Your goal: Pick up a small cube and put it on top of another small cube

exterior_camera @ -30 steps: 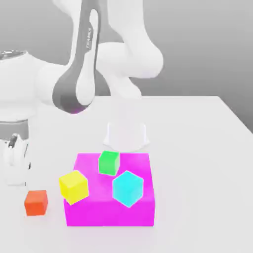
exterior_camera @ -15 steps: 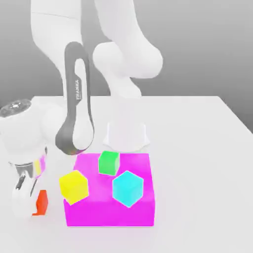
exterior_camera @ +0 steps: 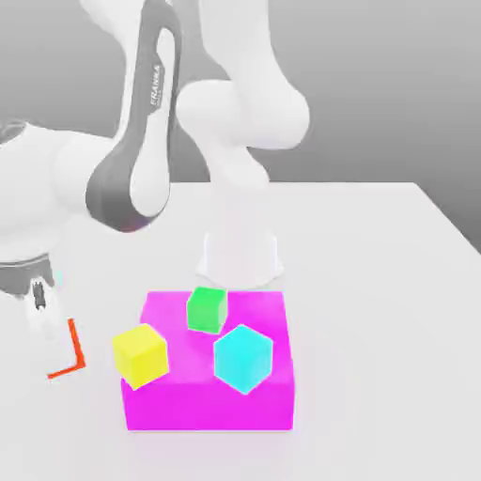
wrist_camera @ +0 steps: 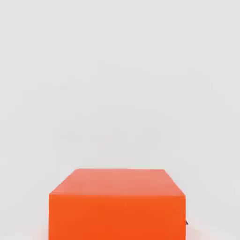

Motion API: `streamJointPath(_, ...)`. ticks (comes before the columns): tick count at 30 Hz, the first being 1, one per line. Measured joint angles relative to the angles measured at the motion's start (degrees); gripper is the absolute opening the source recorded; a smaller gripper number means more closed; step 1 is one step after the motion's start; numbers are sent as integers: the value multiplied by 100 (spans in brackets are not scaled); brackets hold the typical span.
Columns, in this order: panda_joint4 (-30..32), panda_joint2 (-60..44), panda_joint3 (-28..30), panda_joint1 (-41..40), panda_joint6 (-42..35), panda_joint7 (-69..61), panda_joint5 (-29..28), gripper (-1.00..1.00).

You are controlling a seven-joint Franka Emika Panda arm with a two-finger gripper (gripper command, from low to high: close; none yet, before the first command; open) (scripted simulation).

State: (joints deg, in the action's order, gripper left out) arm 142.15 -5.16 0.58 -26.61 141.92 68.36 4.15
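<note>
Gripping the red cube [wrist_camera: 117, 218], my claw [exterior_camera: 58, 349] is clamped on it at the exterior view's left, holding it up off the pale table [exterior_camera: 376, 366]. From out here most of the cube is hidden behind the claw; I can make out just a bent strip of red, its edges sloping. The hand view gives me more of it, with a paler face and a brighter orange face meeting along a straight edge.

The white arm [exterior_camera: 155, 103] has dark grey trim on one of its links, and it reaches across toward the exterior view's left. Its base [exterior_camera: 241, 258] stands behind the magenta block [exterior_camera: 209, 404], as seen from the exterior view.

I have three other cubes in sight at that block. The green cube [exterior_camera: 207, 310] sits farther back on its top, near the middle. The yellow cube [exterior_camera: 141, 356] is at the block's edge on the exterior view's left, the one nearest my claw. The cyan cube [exterior_camera: 242, 359] is toward the front, over to the exterior view's right, with a corner turned toward me. The red cube is apart from all three, out to the side of the block.
</note>
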Motion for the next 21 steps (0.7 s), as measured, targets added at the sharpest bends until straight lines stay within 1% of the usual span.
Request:
streamJointPath(4,31,686,-385,684,-675,-456,196,-100)
streamJointPath(8,437,1432,-755,1071,-776,235,216,-100)
streamJointPath(12,907,2112,-1294,1342,-695,1153,192,-100)
streamJointPath(16,1190,1640,-1512,1301,115,1451,65,-100)
streamJointPath(17,1251,1460,-1531,1290,357,1495,16,100)
streamJointPath(21,1251,1460,-1531,1290,357,1495,16,100)
